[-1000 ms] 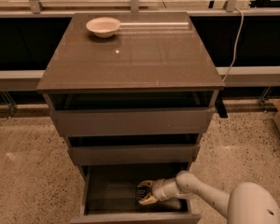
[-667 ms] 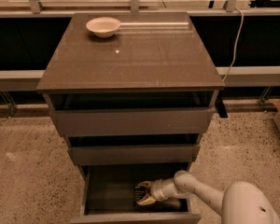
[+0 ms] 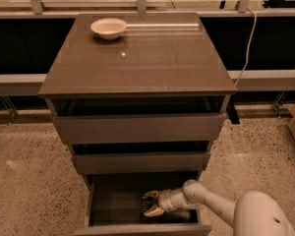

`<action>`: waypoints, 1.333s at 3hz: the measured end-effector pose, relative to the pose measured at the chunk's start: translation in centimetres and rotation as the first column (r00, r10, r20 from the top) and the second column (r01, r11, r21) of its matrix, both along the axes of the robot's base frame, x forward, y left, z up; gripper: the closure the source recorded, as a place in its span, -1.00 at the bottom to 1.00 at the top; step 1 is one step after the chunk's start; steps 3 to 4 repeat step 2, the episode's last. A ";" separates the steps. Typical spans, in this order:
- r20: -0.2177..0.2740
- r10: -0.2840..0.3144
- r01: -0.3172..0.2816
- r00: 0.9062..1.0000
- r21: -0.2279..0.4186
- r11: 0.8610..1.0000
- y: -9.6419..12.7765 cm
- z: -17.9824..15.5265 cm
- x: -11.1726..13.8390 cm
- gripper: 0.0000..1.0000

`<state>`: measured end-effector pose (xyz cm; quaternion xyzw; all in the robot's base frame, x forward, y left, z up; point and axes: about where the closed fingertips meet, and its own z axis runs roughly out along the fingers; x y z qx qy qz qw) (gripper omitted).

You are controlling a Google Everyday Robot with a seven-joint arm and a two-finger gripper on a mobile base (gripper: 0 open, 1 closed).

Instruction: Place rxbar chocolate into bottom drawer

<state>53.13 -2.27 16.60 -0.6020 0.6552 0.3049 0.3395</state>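
Observation:
The bottom drawer (image 3: pixel 113 200) is pulled out below the two wider drawers, and its dark inside shows. My gripper (image 3: pixel 150 203) reaches into it from the right, low over the drawer floor. Its yellow-tipped fingers (image 3: pixel 152 211) are spread apart. The rxbar chocolate (image 3: pixel 144 205) shows as a small black flat shape on the drawer floor between the fingertips, partly hidden by them. I cannot tell whether the fingers still touch it.
A white bowl (image 3: pixel 108 27) stands at the back left of the cabinet top (image 3: pixel 137 58). The top drawer (image 3: pixel 137 127) and middle drawer (image 3: pixel 140 161) are slightly open. A white cable (image 3: pixel 246 48) hangs at the right. Speckled floor surrounds the cabinet.
The gripper has stayed inside the bottom drawer, shifting only slightly to the left. The bar remains between the fingertips on the drawer floor.

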 end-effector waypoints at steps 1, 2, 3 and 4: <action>-0.002 0.002 -0.002 1.000 0.002 1.000 0.2 -0.1 -0.1 -1.00; -0.002 0.002 -0.002 1.000 0.002 1.000 0.2 -0.1 -0.1 -1.00; -0.002 0.002 -0.002 1.000 0.002 1.000 0.2 -0.1 -0.1 -1.00; -0.002 0.002 -0.002 1.000 0.002 1.000 0.2 -0.1 -0.1 -1.00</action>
